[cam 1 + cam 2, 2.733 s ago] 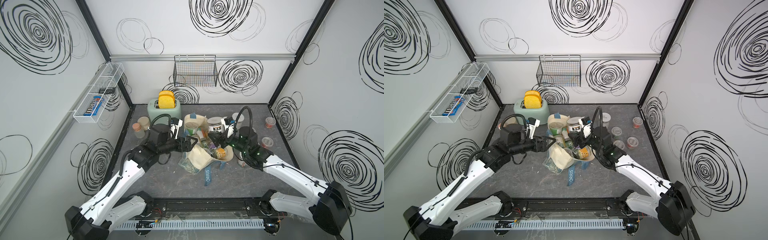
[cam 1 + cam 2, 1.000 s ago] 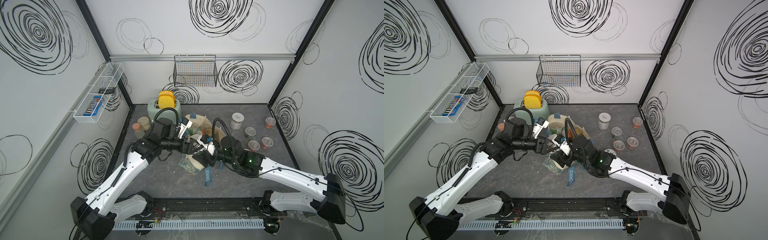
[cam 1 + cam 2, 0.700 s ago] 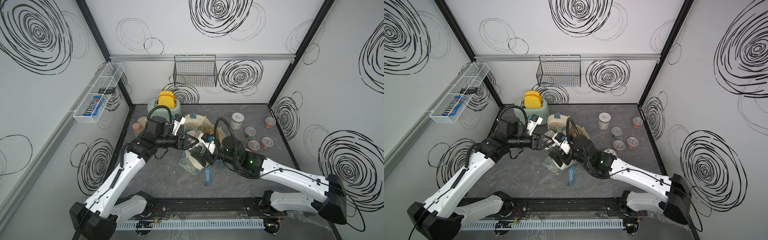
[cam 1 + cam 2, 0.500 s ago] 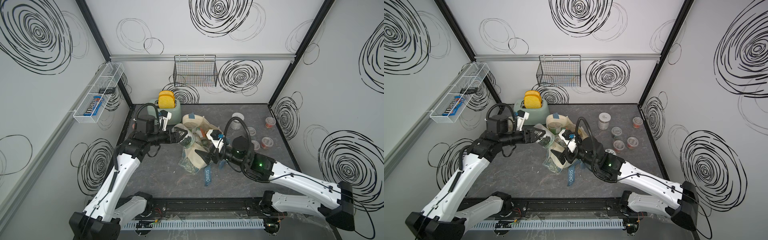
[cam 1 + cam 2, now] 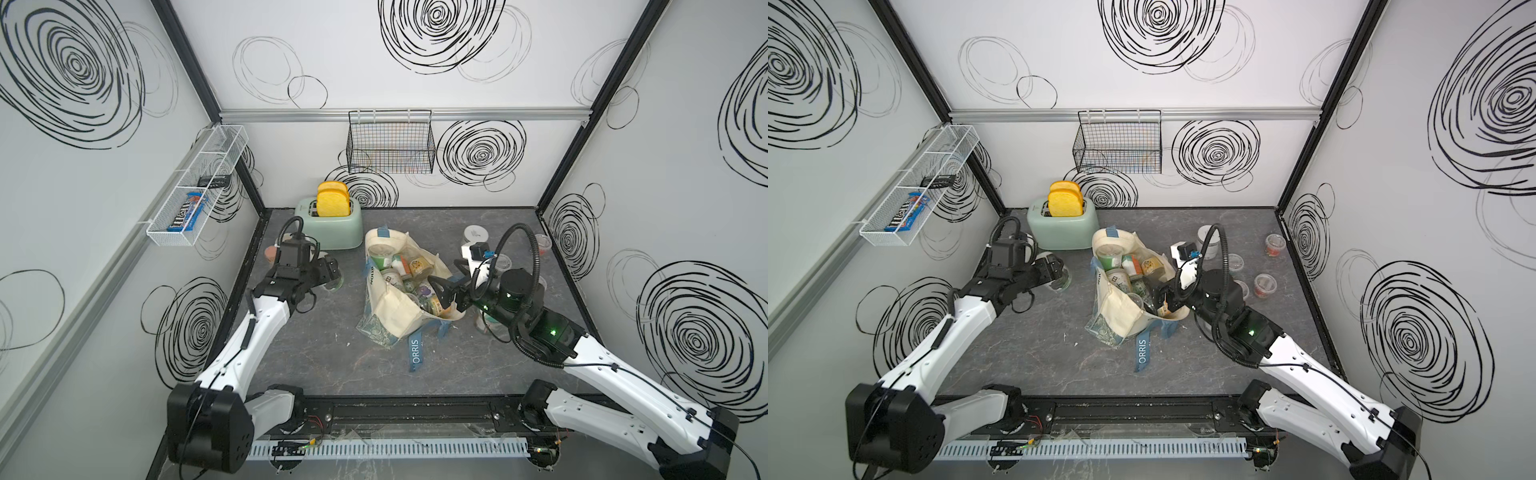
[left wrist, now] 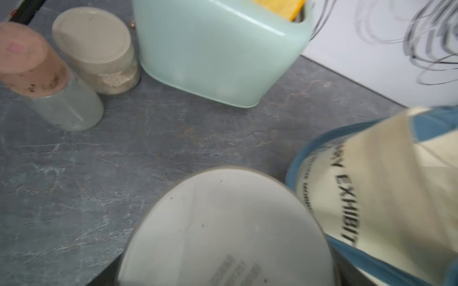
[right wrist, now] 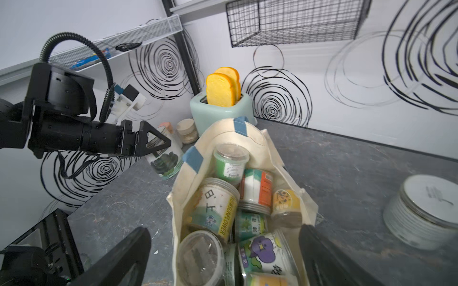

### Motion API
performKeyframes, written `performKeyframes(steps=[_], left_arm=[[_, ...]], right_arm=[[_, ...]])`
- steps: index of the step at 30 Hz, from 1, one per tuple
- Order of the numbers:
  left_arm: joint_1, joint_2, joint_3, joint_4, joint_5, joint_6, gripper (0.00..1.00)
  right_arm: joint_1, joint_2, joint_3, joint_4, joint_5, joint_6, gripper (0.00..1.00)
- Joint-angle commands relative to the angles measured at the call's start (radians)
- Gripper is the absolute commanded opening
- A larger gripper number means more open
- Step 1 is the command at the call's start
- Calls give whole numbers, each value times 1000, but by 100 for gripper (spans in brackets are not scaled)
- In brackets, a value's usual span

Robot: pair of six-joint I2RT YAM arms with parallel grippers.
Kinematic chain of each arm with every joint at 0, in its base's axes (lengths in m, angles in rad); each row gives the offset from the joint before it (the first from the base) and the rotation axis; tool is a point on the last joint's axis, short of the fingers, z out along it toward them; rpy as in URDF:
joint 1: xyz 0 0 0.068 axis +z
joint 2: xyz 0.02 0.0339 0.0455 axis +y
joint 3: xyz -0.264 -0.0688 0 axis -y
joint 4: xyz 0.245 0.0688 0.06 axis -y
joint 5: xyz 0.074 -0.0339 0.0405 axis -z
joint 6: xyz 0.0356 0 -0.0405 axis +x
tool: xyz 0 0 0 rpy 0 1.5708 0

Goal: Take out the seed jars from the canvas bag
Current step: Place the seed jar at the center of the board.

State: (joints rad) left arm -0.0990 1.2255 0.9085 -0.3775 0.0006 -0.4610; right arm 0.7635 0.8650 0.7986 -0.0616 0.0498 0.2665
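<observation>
Seed jars (image 5: 417,266) crowd the open canvas bag (image 5: 395,318) at the middle of the table (image 5: 332,357) in both top views, the right claw (image 5: 442,293) at its mouth. Left wrist view: a silver-lidded jar (image 6: 223,235) fills the foreground beside the bag. Right wrist view: the right claw is spread wide and empty over the bag, while the left claw (image 7: 159,148) clamps that jar toward the table's left edge.

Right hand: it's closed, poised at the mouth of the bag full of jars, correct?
Not quite. The right hand is open, not closed: the right wrist view shows its fingers spread wide on either side of the opening. The rest holds: it is poised at the mouth of the bag, which is full of jars.
</observation>
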Motion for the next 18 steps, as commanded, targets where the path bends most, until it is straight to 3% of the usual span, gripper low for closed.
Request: performKeyframes(steps=[1,8,15,17,18], left_arm=[[-1,54,18,168,-154,-5,86],[-4,236,58,215,-235,-13,89],[3,296,27,236,-273,-29,92],[-2,303,27,234,-278,-28,100],[-4,308,30,229,-274,-29,96]], right_arm=[[-63,-31,-34,-54,-82,67,97],[-138,-85,-99,-62,-150,93,97],[-182,-112,-128,-78,-204,93,97],[-189,-115,-130,-79,-218,93,97],[-191,-116,-130,-80,-221,93,97]])
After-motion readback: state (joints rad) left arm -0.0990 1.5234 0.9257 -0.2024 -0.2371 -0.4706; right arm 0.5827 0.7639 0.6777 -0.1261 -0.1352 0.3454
